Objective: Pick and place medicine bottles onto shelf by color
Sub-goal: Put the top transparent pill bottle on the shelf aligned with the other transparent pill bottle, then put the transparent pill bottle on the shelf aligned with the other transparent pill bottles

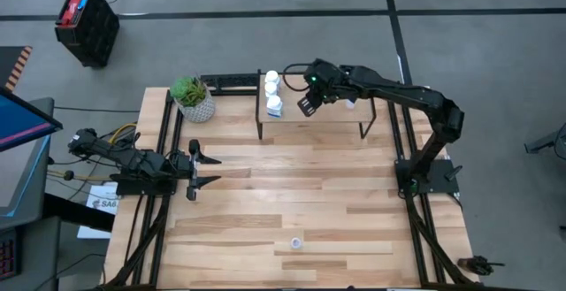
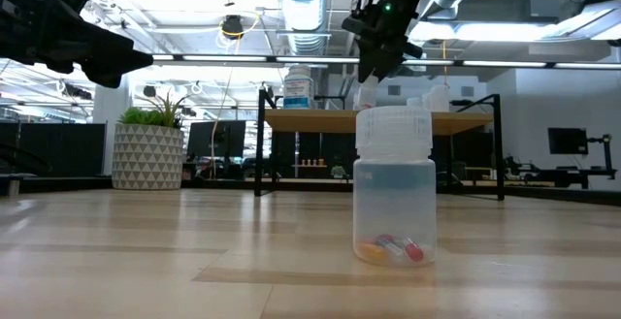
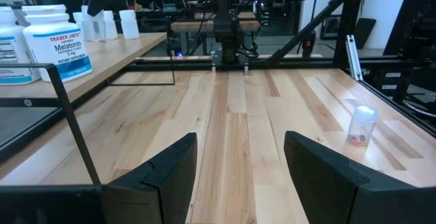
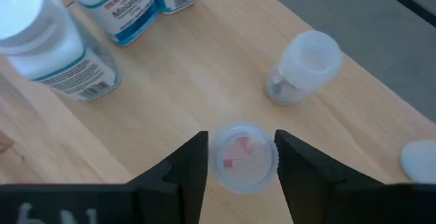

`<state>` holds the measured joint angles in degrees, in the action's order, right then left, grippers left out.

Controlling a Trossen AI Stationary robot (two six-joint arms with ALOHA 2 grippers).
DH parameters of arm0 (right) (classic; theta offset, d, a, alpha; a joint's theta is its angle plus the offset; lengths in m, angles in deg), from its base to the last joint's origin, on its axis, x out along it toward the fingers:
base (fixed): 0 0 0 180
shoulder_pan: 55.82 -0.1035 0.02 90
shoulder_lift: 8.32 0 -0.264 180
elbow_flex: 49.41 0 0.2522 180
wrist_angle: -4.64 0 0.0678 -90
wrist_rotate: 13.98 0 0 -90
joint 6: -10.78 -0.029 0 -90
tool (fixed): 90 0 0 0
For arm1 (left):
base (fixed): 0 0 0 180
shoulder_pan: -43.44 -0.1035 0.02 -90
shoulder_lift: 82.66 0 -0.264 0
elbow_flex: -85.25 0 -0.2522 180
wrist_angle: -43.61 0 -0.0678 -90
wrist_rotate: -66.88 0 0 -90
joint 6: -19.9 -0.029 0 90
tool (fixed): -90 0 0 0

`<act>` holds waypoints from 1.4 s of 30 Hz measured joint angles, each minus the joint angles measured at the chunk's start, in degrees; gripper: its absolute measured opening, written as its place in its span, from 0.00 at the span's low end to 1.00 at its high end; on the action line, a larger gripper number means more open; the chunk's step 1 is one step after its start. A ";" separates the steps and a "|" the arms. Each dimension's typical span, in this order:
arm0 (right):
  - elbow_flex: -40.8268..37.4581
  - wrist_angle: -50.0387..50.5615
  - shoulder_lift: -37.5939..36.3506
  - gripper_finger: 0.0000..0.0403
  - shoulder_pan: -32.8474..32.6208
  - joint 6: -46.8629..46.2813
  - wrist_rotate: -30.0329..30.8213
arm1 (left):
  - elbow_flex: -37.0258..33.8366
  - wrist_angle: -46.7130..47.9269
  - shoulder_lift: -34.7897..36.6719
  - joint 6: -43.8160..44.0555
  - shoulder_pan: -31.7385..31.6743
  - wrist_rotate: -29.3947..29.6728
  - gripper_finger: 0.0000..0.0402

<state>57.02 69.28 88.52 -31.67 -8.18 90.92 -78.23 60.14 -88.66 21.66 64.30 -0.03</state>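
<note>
My left gripper (image 1: 194, 172) is idling open and empty over the table's left side, out of the way. On the shelf (image 1: 329, 119), the white bottles (image 1: 272, 91) are grouped at the left end, keeping that colour together. My right gripper (image 4: 240, 157) is hovering above the shelf, fingers parted around a clear bottle (image 4: 242, 157) standing there; I'm judging it released. Another clear bottle (image 1: 296, 242) is waiting on the table.

Your shelf (image 1: 318, 119) sits at the back of the counter (image 1: 354, 202), with three bottles (image 1: 272, 90) lined up at its left end. The plant pot (image 1: 195, 99) is just left of the shelf. One lone bottle (image 1: 296, 242) stands near the counter's front edge, well apart from everything.
</note>
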 joint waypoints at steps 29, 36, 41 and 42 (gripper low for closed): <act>14.32 15.06 -0.16 0.57 -11.63 -0.04 -5.87 | -0.02 -0.01 0.01 0.00 0.01 0.00 0.52; 12.14 14.72 3.74 0.57 -26.47 -0.37 -5.87 | -0.02 -0.01 0.01 0.00 -0.01 0.00 0.52; 11.72 11.76 9.97 0.57 -36.06 -0.50 -5.88 | 0.00 0.01 -0.01 0.00 -0.01 0.00 0.52; 11.70 11.16 11.46 0.57 -37.62 -0.50 -5.88 | -0.01 0.00 -0.01 0.00 0.00 0.02 0.52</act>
<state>68.71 80.44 99.98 -69.30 -8.69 85.04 -78.24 60.14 -88.66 21.66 64.30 -0.01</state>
